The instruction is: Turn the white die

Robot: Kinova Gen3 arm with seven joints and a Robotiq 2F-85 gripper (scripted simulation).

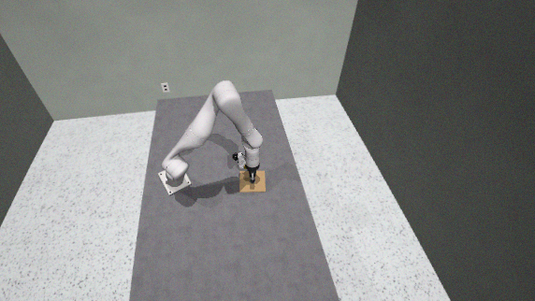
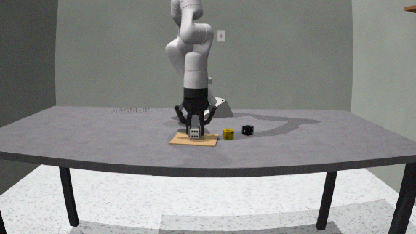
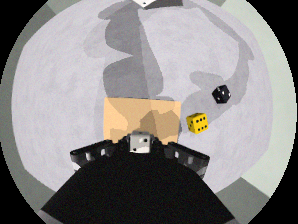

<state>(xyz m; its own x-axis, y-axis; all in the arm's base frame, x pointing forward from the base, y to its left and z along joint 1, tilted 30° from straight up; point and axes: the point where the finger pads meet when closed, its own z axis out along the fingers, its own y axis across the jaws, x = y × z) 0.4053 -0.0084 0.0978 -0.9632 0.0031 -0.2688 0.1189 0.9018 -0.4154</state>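
The white die [image 2: 195,133] sits between my gripper's fingers [image 2: 195,132], low on the tan mat [image 2: 194,139]; I cannot tell if it touches the mat. My gripper points straight down and is shut on the die. In the wrist view the white die [image 3: 139,143] shows between the fingers at the near edge of the mat [image 3: 143,117]; I cannot read the dots on its upper face. In the top view the gripper [image 1: 253,179] stands over the mat [image 1: 255,183] and hides the die.
A yellow die [image 2: 228,134] lies on the table just right of the mat, also in the wrist view [image 3: 197,121]. A black die [image 2: 247,130] lies farther right, also in the wrist view [image 3: 221,94]. The arm's base [image 1: 174,181] stands on the table beyond.
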